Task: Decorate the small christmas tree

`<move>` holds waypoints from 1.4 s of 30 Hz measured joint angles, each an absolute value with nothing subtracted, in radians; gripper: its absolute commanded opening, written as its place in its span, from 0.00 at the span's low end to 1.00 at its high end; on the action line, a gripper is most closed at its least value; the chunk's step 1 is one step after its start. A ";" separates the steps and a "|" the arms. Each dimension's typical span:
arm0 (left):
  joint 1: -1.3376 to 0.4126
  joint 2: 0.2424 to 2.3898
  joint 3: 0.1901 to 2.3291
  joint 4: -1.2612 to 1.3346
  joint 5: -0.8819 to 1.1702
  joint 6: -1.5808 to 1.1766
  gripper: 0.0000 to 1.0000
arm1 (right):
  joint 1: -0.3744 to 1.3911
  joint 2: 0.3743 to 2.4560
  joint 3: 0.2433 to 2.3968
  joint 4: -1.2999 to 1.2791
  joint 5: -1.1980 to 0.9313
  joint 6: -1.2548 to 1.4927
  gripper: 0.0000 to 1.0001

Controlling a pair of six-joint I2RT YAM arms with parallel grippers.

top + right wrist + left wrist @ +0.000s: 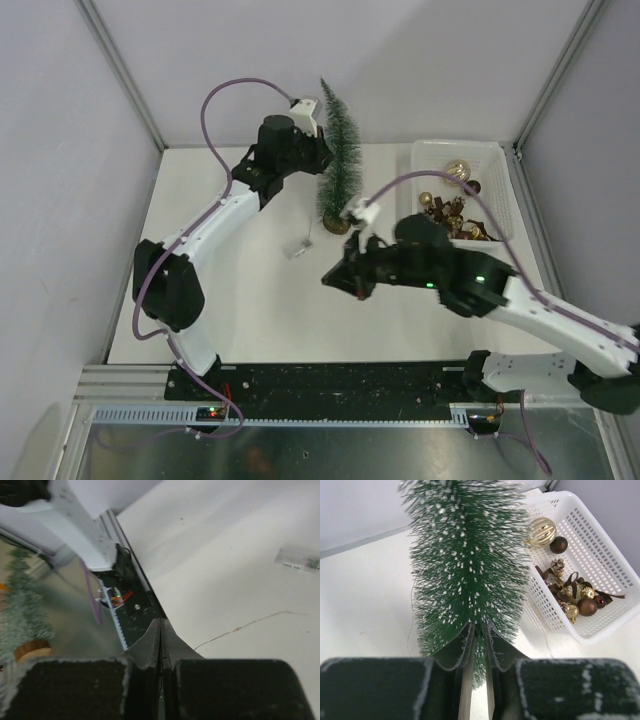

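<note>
- The small christmas tree (470, 565), a slim cone of frosted dark green bristles on a round tan wooden disc base, stands upright on the white table (365, 595).
- The left gripper (478, 627) is clamped on its bristles at mid-height.
- The right gripper (160, 627) is pressed together, high over the table near the tree's base.
- Beside the tree, a white plastic mesh basket (615, 555) holds a ribbed gold ball (541, 531) and glossy brown balls.
- A small clear packet (297, 559) lies flat; its print is too blurred to read.
</note>
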State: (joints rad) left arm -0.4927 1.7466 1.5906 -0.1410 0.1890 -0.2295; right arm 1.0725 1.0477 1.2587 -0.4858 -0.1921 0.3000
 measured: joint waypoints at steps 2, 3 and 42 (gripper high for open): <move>-0.490 1.746 1.589 -0.141 0.188 -0.227 0.28 | 1.095 1.126 1.259 -0.466 -0.160 0.288 0.00; -0.488 1.743 1.584 -0.140 0.189 -0.227 0.31 | 1.099 1.167 1.259 -0.452 -0.145 0.281 0.00; -0.245 1.168 1.072 -0.295 -0.105 -0.148 1.00 | 0.846 1.848 1.854 -0.398 -0.382 0.154 0.00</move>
